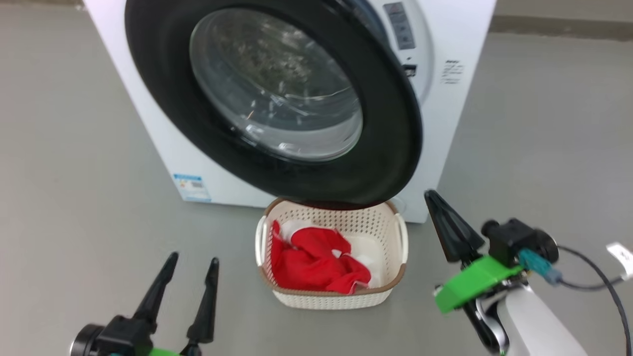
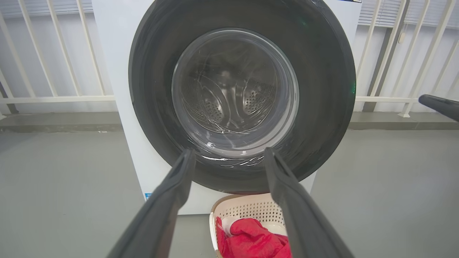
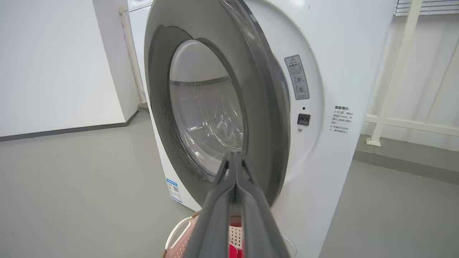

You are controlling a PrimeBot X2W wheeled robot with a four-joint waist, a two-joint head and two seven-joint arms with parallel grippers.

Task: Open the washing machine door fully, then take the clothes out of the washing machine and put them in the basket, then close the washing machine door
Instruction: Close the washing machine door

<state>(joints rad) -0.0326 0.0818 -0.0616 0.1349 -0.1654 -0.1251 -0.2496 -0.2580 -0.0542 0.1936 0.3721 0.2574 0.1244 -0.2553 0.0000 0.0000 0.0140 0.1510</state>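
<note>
Right tool (image 1: 433, 199), pinched closed on nothing, sits beside the seemingly ajar washing machine door (image 1: 277, 84).

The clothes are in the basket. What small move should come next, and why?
Probably push the door shut with the closed right claw: the red clothes lie in the basket, the door stands ajar, and the claw points at its free edge.

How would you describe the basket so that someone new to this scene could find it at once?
Start at the big white washing machine, whose black-rimmed round door hangs ajar. On the grey floor just below that door sits the basket: cream, perforated, brown-rimmed, and alone in holding bright red clothes.
</note>
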